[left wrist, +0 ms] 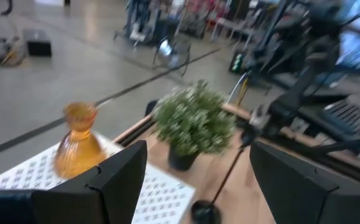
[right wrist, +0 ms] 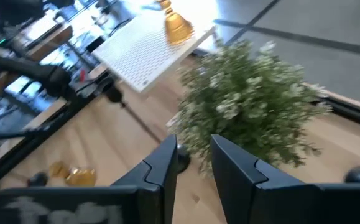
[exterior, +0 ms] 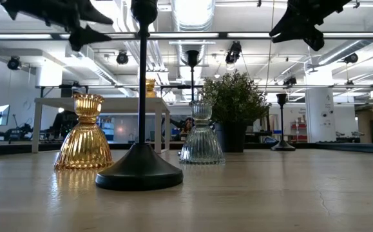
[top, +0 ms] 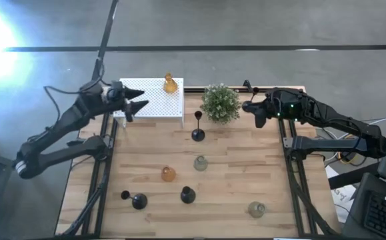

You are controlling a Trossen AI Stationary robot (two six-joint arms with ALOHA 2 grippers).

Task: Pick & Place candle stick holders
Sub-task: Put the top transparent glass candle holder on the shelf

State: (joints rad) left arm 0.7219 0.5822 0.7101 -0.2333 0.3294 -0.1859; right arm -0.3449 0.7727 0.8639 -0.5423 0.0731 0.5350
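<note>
Left pincer [top: 137, 105] hangs wide apart over the white perforated box [top: 154, 100], nothing in it. One amber holder [top: 170, 84] sits on that box. Right pincer [top: 256, 113] hovers beside the potted plant [top: 220, 103] — fingers close together with a narrow gap, empty. The other holders sit scattered on the worktop [top: 233, 193] — a black stemmed one [top: 198, 127] just by the plant.

Two dark jointed arms with black cables, each ending in a black, pointed two-finger pincer.
</note>
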